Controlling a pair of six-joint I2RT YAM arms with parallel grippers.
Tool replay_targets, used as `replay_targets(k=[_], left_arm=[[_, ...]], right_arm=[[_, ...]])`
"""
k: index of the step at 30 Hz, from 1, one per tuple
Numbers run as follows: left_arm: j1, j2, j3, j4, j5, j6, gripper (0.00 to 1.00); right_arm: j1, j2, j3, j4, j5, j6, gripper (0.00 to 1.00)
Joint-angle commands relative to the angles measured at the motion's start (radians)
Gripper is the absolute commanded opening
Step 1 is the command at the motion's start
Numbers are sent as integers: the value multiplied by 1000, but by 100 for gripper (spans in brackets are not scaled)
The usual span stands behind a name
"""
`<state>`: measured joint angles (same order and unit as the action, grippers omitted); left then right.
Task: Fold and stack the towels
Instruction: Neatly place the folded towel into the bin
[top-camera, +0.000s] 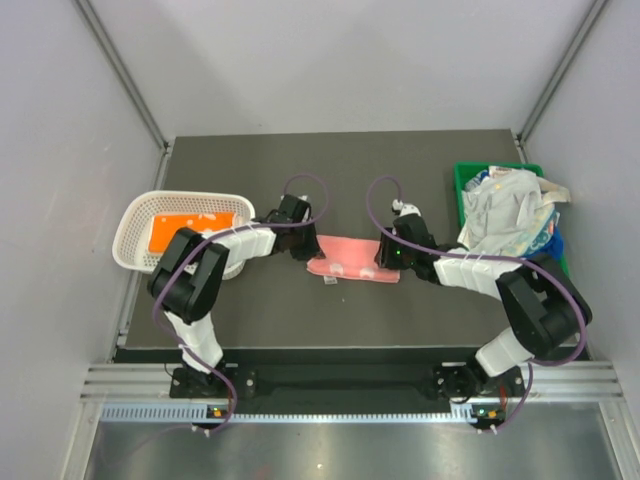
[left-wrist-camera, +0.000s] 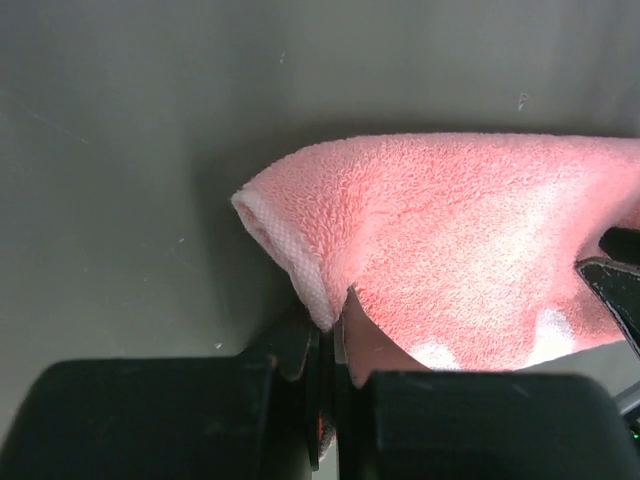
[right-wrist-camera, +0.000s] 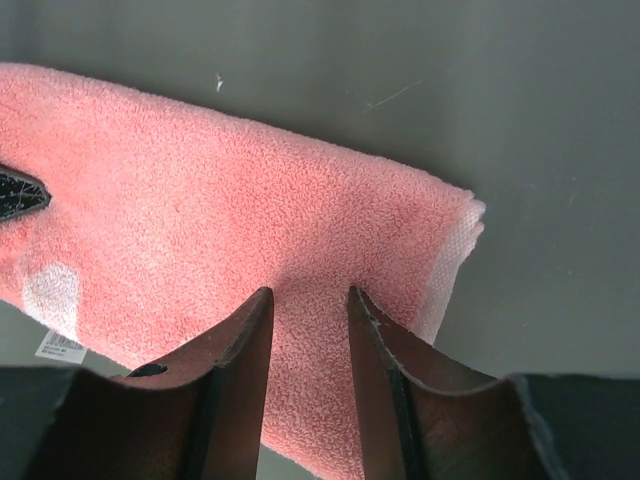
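At the centre of the table (top-camera: 250, 180) lies the pink towel (top-camera: 352, 264), judged soft, light and limp. The left gripper (left-wrist-camera: 328, 340) pinches one corner hem. The right gripper (right-wrist-camera: 308, 315) stands narrow over the opposite end, grip undetermined. Corners offer the best hold.

The pink towel (left-wrist-camera: 450, 240) is soft terry cloth with a fuzzy looped pile and a flatter woven band along its end. The table (left-wrist-camera: 120, 200) under it is a dark, matt, smooth sheet flecked with fine scratches. At the left edge the basket (top-camera: 135, 215) is white perforated plastic, at the right edge the bin (top-camera: 464, 180) is green plastic, and the rail (top-camera: 130, 380) along the near edge is ribbed, dull-shining metal.
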<state>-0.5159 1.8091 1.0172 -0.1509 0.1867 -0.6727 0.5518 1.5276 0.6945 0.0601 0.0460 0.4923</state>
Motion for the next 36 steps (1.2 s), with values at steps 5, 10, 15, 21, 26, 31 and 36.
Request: replay_targets(k=[5, 10, 15, 21, 26, 31, 36], left_arm=[[-45, 30, 110, -311, -272, 113, 0], [-73, -30, 230, -488, -456, 153, 0], [-78, -86, 291, -619, -659, 174, 0], [-81, -148, 346, -737, -837, 173, 0], [-79, -175, 362, -791, -960, 168, 0], [5, -218, 288, -712, -1098, 211, 0], [157, -335, 91, -425, -1017, 349, 0]], right_arm=[[8, -93, 65, -25, -71, -6, 37], [5, -158, 83, -51, -66, -32, 37], [-1, -162, 66, -43, -84, -43, 37], [0, -161, 51, -20, -123, -31, 36], [2, -147, 43, -5, -136, -26, 36], [8, -132, 39, 7, -163, -14, 35], [25, -129, 33, 18, -163, -11, 35]])
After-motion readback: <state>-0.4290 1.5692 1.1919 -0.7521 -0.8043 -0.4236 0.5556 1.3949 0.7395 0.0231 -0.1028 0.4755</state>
